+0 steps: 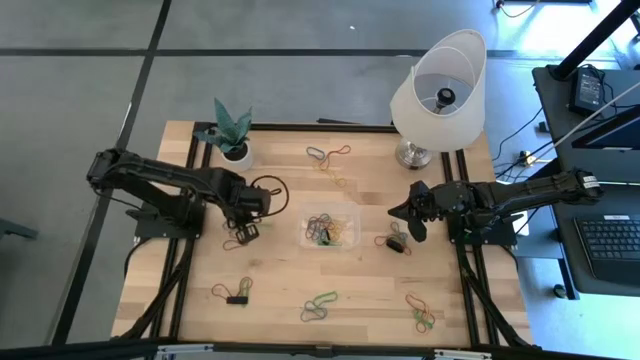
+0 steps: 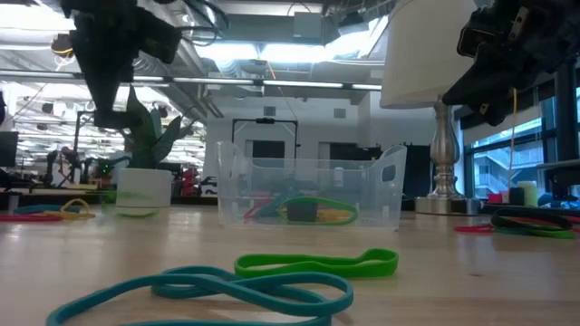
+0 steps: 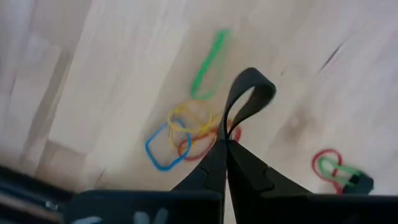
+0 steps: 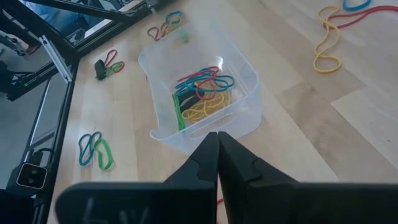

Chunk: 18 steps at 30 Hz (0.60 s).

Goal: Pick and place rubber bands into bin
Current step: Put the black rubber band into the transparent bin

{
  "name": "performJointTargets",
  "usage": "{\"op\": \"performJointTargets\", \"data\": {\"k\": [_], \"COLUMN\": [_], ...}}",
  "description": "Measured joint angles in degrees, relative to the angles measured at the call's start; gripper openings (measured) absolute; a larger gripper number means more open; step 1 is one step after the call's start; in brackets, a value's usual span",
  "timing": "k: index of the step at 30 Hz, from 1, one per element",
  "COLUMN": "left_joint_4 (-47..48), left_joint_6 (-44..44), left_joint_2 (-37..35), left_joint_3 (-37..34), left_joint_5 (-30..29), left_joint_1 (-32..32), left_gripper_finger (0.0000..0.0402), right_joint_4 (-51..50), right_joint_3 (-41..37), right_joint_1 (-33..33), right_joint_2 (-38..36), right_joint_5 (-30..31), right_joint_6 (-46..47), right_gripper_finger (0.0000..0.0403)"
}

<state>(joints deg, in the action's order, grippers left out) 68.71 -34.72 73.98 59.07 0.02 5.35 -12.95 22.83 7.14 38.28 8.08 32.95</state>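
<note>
Carrying step in hand, by judgement: gripping a black rubber band (image 3: 250, 96) in the left gripper (image 3: 225, 140), fingers pressed fully together, the loop standing out past the tips. Hanging above the table, over a small cluster of yellow, blue and red bands (image 3: 186, 134) lying on the wood, with a green band (image 3: 208, 62) just beside them. Not yet reaching the bin (image 1: 303, 230), sitting at the middle of the table between both arms and already holding a heap of coloured bands (image 4: 202, 93).

Next move probably calling for travelling sideways toward the bin, stopping over its open top and opening the fingers there. Needing care, since a thin loop may be clinging to one finger or catching on the clear wall (image 2: 236, 181).

Left arm folding in from its own side of the table, wrist pointing downward. Right gripper (image 4: 217, 134) waiting on the other side of the bin, fingers closed on nothing, facing the bin's near wall.
</note>
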Motion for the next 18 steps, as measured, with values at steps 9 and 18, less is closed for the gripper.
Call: {"op": "performJointTargets", "data": {"k": [9,18], "left_joint_4": [2.05,-7.46], "left_joint_6": [0.01,5.2], "left_joint_2": [0.01,1.94], "left_joint_3": [-0.02,2.82], "left_joint_5": [-0.38,-2.0], "left_joint_1": [-0.22,-3.7], "left_gripper_finger": [0.0003,0.0002], "right_joint_4": [-0.06,-0.09], "right_joint_3": [0.0,0.0], "right_joint_1": [0.0,0.0], "right_joint_2": [0.0,0.02], "right_joint_5": [-0.01,-0.02], "right_joint_6": [-0.12,-0.24], "right_gripper_finger": [0.0008,0.0008]}}
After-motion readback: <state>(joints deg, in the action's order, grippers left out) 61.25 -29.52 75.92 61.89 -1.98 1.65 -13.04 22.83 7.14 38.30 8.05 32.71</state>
